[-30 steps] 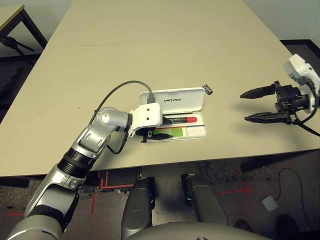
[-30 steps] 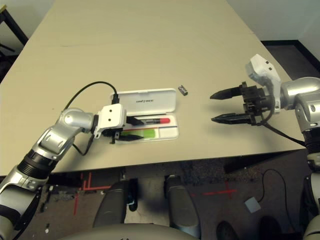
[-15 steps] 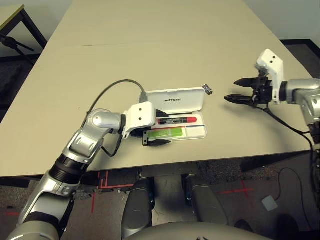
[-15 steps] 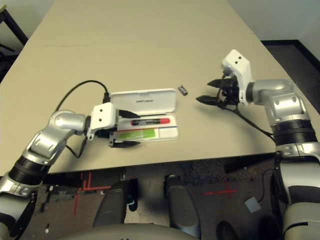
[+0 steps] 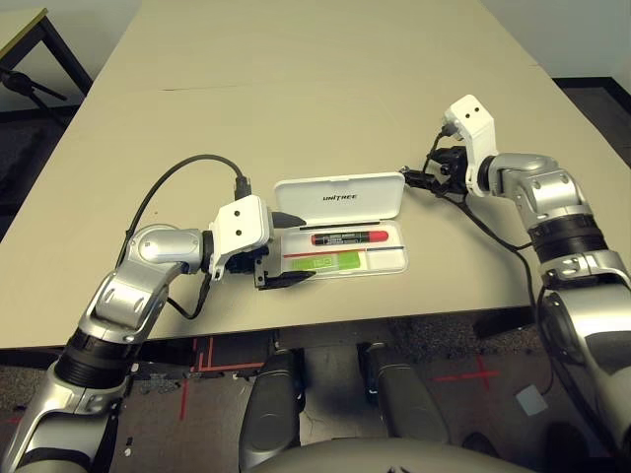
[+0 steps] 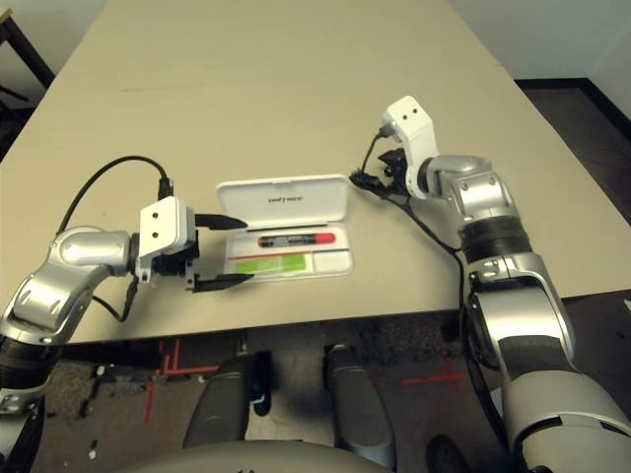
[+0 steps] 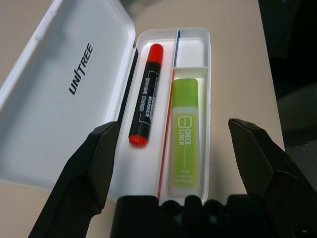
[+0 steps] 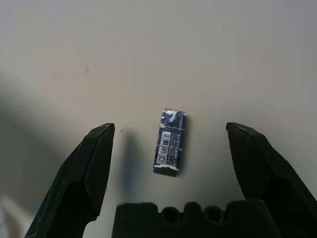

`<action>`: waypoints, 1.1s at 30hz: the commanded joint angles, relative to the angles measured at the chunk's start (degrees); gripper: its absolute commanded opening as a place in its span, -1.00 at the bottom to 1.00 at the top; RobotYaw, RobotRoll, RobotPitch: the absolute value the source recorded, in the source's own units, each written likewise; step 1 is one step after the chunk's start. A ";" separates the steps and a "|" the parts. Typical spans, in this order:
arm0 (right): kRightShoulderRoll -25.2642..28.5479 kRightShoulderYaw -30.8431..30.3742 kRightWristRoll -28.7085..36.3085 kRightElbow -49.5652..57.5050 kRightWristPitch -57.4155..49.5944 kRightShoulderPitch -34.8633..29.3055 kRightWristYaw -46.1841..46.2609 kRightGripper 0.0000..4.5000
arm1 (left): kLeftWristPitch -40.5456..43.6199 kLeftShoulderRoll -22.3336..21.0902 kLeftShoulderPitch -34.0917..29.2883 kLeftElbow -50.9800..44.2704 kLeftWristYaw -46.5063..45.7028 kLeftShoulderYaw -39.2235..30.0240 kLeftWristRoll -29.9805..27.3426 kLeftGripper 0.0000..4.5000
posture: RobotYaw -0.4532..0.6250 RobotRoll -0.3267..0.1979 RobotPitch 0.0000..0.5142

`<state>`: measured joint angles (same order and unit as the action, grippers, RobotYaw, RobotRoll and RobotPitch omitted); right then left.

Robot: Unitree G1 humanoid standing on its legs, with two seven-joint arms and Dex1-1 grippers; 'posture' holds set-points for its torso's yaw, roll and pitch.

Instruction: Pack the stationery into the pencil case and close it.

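The white pencil case (image 5: pixel 380 204) lies open near the table's front edge, its "UNITREE" lid (image 7: pixel 44 124) folded back. In its tray lie the black marker with red cap (image 5: pixel 347 237) (image 7: pixel 146 91) and the light-green stick (image 5: pixel 325 261) (image 7: pixel 184 134). My left gripper (image 5: pixel 294 249) (image 7: pixel 173 127) is open at the case's left end, its fingers straddling the tray and touching nothing. The tiny dark-blue eraser lies on the table just off the lid's far right corner. My right gripper (image 5: pixel 414 179) (image 8: pixel 170 128) hovers open over it, one finger on each side.
The beige table (image 5: pixel 296 99) stretches bare behind the case. Its front edge runs just below the tray. A black cable (image 5: pixel 187 168) loops from my left wrist over the table. A second table's corner (image 5: pixel 20 30) stands at the far left.
My right arm has swung in from the right edge to the dark-blue eraser. My left gripper has opened wider and drawn back a little, leaving the green stick in the tray.
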<state>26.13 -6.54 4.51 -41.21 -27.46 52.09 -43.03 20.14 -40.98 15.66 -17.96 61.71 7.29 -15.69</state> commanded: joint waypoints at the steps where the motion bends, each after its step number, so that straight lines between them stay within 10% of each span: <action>1: -1.06 -0.77 -1.82 -3.70 1.56 1.24 0.64 1.00 | 0.96 -0.77 -0.92 -1.94 -0.51 -0.78 -1.08 0.99 | -0.09 0.25 -0.13; 7: -2.19 -0.15 -3.32 -7.01 1.73 1.79 2.01 0.73 | 1.42 -1.07 -1.41 -2.46 -1.29 -1.40 -1.53 1.00 | -0.08 0.25 -0.13; 16: -2.23 0.75 -3.11 -6.53 1.38 1.90 0.90 -0.80 | 1.50 -1.34 -1.15 -2.10 -1.77 -1.52 -1.73 1.00 | -0.09 0.25 -0.13; 33: 15.84 1.57 2.07 12.51 -1.55 -1.82 -23.37 -0.85 | -1.56 -2.41 0.04 1.80 -0.33 -2.15 -0.99 1.00 | -0.16 0.25 -0.20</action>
<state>40.98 -5.51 5.21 -31.03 -29.39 51.17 -63.31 19.34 -42.94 15.49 -16.97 60.75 5.15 -16.63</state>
